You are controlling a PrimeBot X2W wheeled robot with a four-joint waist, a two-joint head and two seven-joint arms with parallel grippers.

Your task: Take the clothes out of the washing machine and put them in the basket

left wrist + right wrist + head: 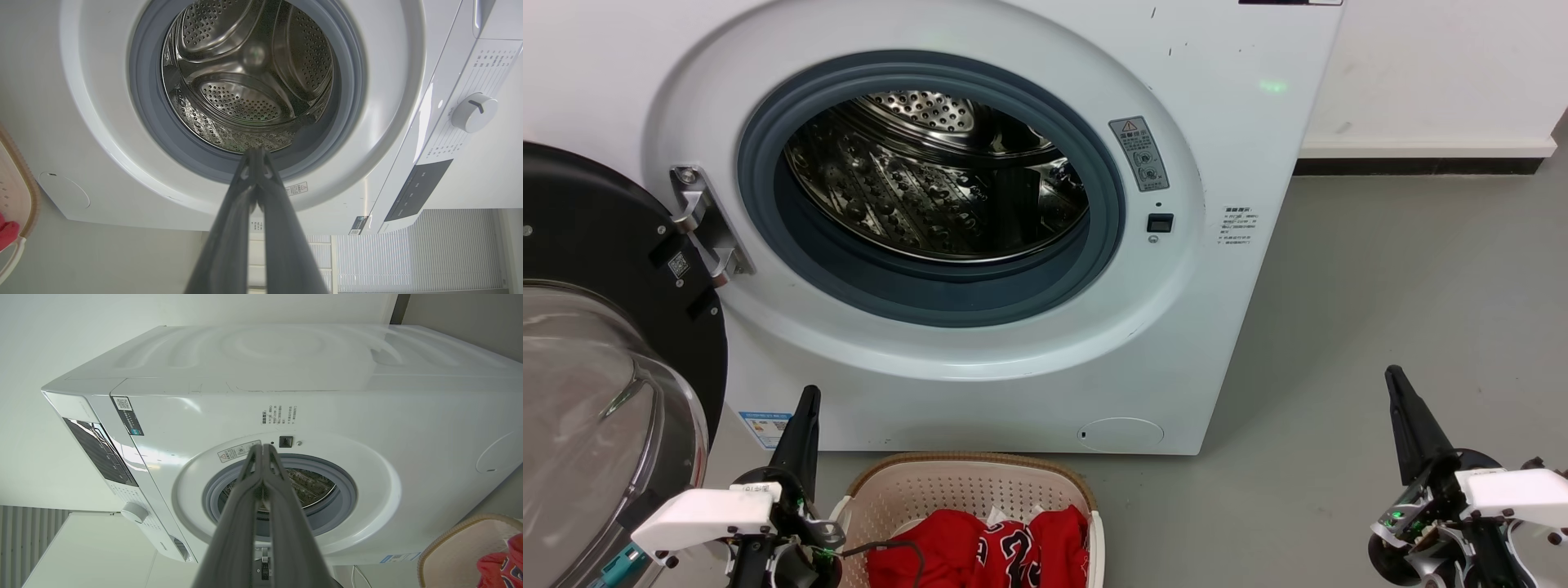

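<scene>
Facing basket (964,495): open-mouthed washing machine (1013,392)

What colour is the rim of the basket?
Brown with a woven look; the basket shows best in the head view.

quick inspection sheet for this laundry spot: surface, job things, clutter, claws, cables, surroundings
surface: grey floor, nothing spilled seen
job's things: washing machine with door swung open, drum shows no garments; red clothes lie in the basket in front
clutter: nothing seen
claws: left claw shut, holding nothing; right claw shut, holding nothing; both low, either side of the basket
cables: thin dark cable from the left wrist lies over the clothes
surroundings: white wall with dark skirting to the right
</scene>
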